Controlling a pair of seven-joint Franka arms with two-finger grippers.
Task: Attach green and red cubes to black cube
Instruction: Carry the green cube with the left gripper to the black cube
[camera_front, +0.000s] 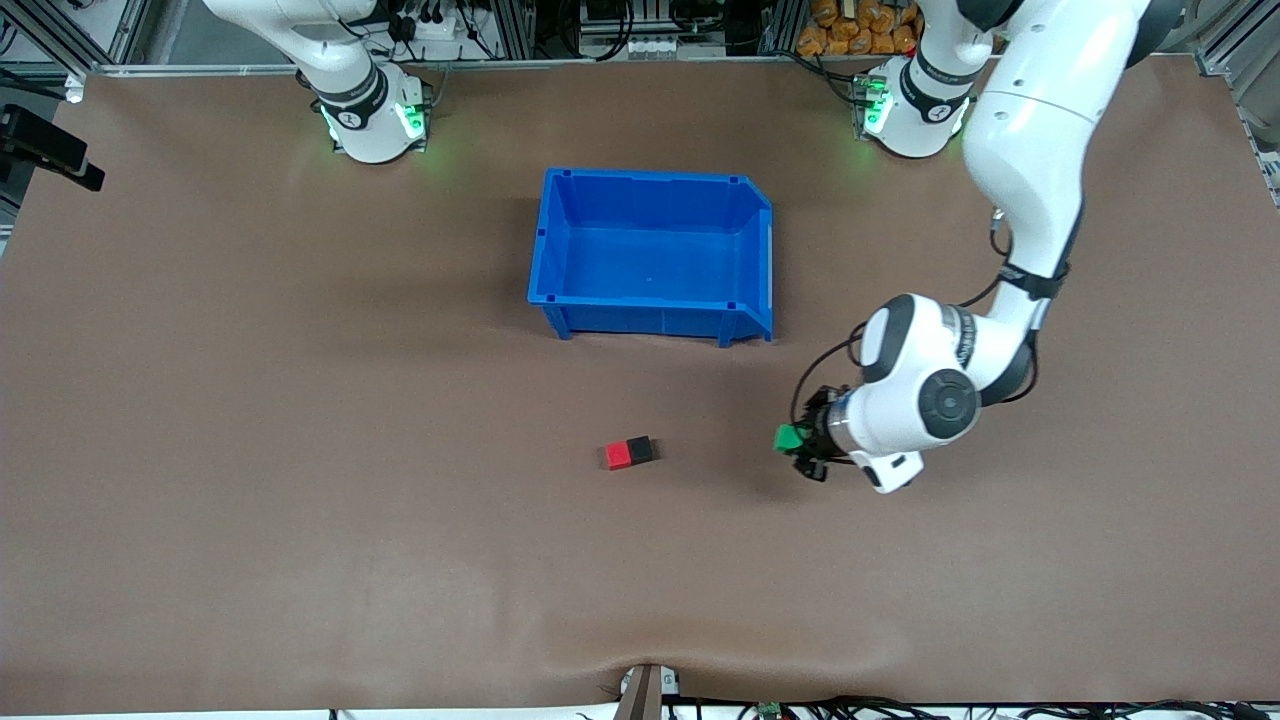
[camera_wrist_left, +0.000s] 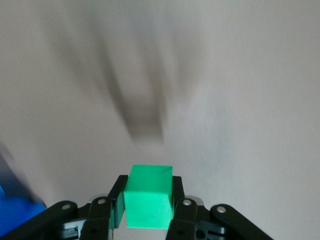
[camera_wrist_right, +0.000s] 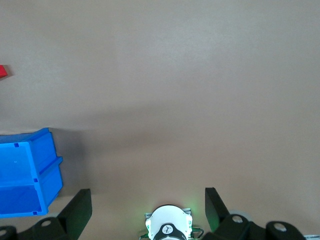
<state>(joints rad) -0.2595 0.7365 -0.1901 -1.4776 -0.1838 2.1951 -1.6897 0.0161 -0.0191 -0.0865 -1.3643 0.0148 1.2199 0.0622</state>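
Green cube (camera_front: 791, 438) sits clamped between the left gripper (camera_front: 803, 447) fingers (camera_wrist_left: 116, 201), which press on its two sides; I see it held up over bare table, off toward the left arm's end from the black cube (camera_front: 640, 449). Red cube (camera_front: 617, 456) touches the black cube, on its side toward the right arm's end. Both lie nearer the front camera than the blue bin (camera_front: 655, 310). Right gripper (camera_wrist_right: 148, 207) waits, fingers wide apart, holding nothing.
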